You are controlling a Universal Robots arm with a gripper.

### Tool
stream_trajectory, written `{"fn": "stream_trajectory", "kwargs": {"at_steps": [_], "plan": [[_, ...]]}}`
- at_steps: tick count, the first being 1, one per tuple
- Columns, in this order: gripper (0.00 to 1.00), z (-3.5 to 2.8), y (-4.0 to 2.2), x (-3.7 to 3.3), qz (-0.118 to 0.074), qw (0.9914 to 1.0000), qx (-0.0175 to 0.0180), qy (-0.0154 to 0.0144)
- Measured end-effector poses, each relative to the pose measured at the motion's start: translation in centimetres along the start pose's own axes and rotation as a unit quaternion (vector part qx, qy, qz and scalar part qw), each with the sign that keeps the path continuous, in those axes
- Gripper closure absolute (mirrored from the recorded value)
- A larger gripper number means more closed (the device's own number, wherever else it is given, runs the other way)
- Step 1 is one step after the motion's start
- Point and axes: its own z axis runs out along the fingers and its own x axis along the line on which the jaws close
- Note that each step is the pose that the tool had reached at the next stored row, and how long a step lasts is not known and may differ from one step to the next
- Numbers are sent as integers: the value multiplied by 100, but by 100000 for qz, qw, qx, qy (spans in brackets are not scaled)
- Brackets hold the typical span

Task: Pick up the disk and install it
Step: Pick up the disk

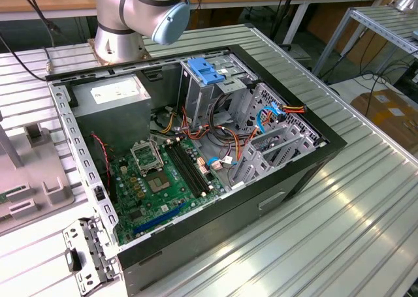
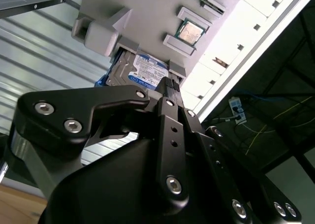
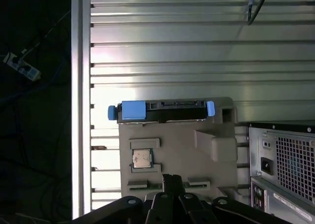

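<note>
My black claw (image 2: pixel 168 82), jaws together and empty, hovers near the flat silver-metal disk (image 2: pixel 142 72) in its grey plastic holder (image 3: pixel 187 150); stiff, weighty, shock-fragile; I'd grip the blue-railed sides.

Glare streaks the table (image 3: pixel 197 47); edges dim, perhaps underexposed.

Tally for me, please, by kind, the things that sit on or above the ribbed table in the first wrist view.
Disk: 1
Processor chip: 1
Grey holder: 1
Computer case: 1
Black cable: 1
Total: 5
</note>
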Motion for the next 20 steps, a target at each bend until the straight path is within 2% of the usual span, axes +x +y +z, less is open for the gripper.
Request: {"fn": "stream_trajectory", "kwargs": {"at_steps": [20], "plan": [[89, 0, 0, 0, -3498, 99939, -86, 155]]}}
